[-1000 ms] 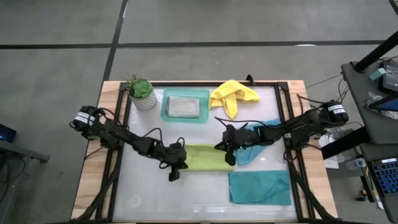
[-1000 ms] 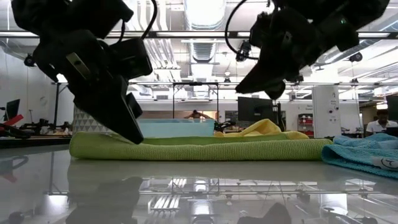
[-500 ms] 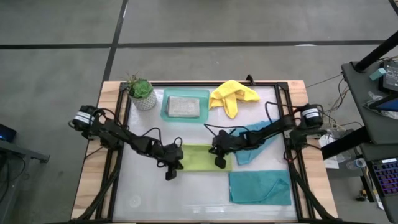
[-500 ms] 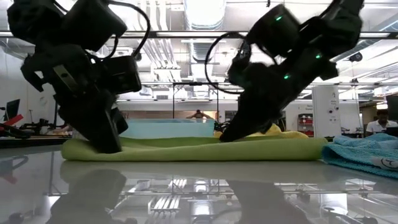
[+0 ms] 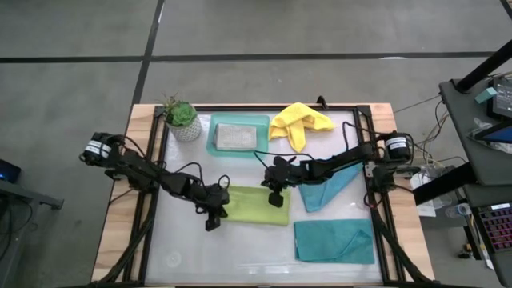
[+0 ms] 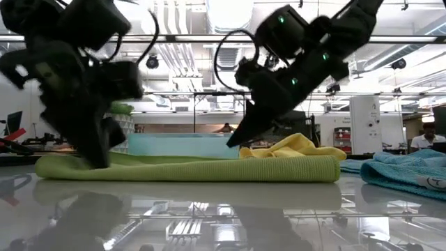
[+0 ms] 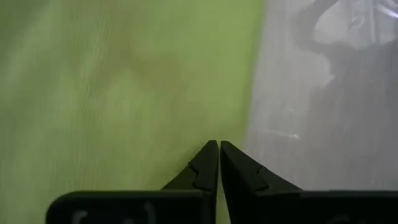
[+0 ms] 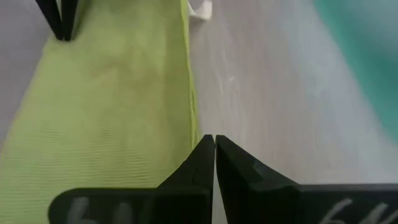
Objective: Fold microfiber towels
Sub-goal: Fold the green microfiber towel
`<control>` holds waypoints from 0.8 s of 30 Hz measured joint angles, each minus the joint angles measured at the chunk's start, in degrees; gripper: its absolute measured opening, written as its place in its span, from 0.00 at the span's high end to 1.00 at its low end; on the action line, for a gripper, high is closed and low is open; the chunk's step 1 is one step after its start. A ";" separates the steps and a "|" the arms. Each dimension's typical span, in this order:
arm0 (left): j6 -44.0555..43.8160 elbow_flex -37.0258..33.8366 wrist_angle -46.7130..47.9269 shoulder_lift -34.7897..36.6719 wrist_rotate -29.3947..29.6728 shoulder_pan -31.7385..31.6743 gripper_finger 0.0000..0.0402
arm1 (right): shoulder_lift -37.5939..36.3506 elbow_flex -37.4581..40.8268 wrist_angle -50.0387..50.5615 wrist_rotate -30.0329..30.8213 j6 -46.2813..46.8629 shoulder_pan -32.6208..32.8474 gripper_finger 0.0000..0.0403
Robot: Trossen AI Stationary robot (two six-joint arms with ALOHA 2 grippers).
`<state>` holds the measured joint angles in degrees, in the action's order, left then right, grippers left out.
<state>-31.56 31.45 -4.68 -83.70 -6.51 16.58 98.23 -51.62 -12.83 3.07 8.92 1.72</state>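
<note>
High view: lime green towel [image 5: 254, 205] lies folded at table centre; left gripper [image 5: 213, 218] at its left end, right gripper [image 5: 274, 197] on its far edge. One teal towel [image 5: 334, 242] folded near the front right.

Low view: the green towel [image 6: 188, 168] flat, both grippers at it.

Left wrist view: fingers [image 7: 205, 163] pressed together at the towel's edge, holding nothing.

Right wrist view: fingers [image 8: 202, 158] likewise closed, empty, at the cloth's edge.

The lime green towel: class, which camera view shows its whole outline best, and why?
The high view: from above, the lime green towel lies as a full folded rectangle between both shut grippers. The low view shows only its front edge as a flat band. Each wrist view shows only a close patch of cloth.
</note>
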 joint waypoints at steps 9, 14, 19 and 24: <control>8.00 0.32 -0.27 6.99 7.60 -0.71 0.99 | -3.30 -6.20 15.55 0.07 -0.25 0.36 0.98; 9.50 -0.16 3.77 5.22 16.98 -1.30 0.99 | -3.62 -7.03 21.44 -0.02 2.26 2.18 0.98; 9.75 -0.32 4.60 1.17 22.45 -2.28 0.99 | -3.96 -6.46 26.16 -0.46 8.63 4.22 0.98; 8.34 -0.64 4.27 -2.26 23.55 -3.09 0.99 | -4.31 -6.29 33.88 -2.90 24.55 4.82 0.97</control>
<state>-23.22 30.81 -0.42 -85.96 17.03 13.48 93.92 -57.91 21.05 0.16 33.47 6.53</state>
